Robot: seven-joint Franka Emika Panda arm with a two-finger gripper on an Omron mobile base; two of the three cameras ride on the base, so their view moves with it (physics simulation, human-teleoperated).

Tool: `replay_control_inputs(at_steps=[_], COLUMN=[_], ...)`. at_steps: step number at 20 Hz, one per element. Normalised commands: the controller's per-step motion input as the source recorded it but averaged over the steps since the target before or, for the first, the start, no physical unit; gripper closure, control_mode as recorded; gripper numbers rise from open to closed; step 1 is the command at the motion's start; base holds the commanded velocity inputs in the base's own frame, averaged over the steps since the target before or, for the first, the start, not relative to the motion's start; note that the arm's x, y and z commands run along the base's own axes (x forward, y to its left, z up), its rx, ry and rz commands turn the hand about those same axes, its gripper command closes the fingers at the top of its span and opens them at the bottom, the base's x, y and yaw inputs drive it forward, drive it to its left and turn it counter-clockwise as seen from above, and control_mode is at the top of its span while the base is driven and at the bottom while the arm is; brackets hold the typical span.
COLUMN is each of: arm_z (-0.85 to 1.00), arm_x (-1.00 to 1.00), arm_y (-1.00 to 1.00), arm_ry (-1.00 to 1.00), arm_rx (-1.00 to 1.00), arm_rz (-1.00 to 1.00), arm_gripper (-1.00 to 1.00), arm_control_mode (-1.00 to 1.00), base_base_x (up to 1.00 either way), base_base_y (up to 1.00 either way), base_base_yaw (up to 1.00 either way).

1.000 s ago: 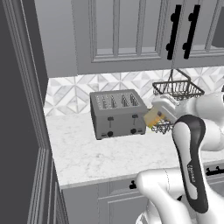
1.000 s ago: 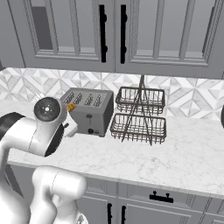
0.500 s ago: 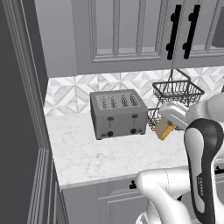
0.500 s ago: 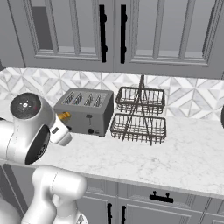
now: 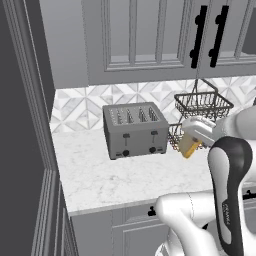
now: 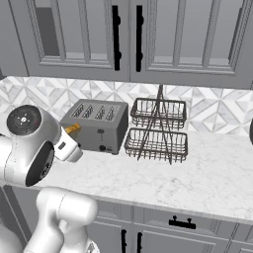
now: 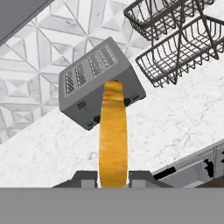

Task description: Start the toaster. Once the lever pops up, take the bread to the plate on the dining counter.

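Orange-brown bread (image 7: 113, 133), grey toaster (image 7: 97, 83)

Two-tier wire basket (image 6: 159, 130) on marble worktop (image 6: 207, 170).

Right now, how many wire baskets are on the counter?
2, stacked on one stand right of the toaster: the upper basket near the backsplash, and the lower basket beneath it, slightly forward. None seems hidden.

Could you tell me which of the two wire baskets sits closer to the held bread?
The lower basket: the bread in the gripper is level with it, while the upper basket hangs higher.
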Motion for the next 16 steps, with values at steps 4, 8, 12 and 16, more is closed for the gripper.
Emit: replay_control_inputs(at_steps=[4, 8, 12, 16], arm_z=[0.0, 0.0, 0.0, 0.0], arm_x=[0.0, 0.0, 0.0, 0.0], arm_y=[0.0, 0.0, 0.0, 0.0], arm_ry=[0.0, 0.0, 0.0, 0.0], arm_rx=[0.0, 0.0, 0.0, 0.0], arm_rz=[0.0, 0.0, 0.0, 0.0], arm_gripper=[1.0, 1.0, 1.0, 1.0], arm_control_mode=[1.0, 1.0, 1.0, 1.0], base_base_x=[-0.16, -0.35, -0.35, -0.17], base_base_y=[0.0, 0.0, -0.04, -0.1], base_base_yaw=[-0.25, -0.56, -0.7, -0.77])
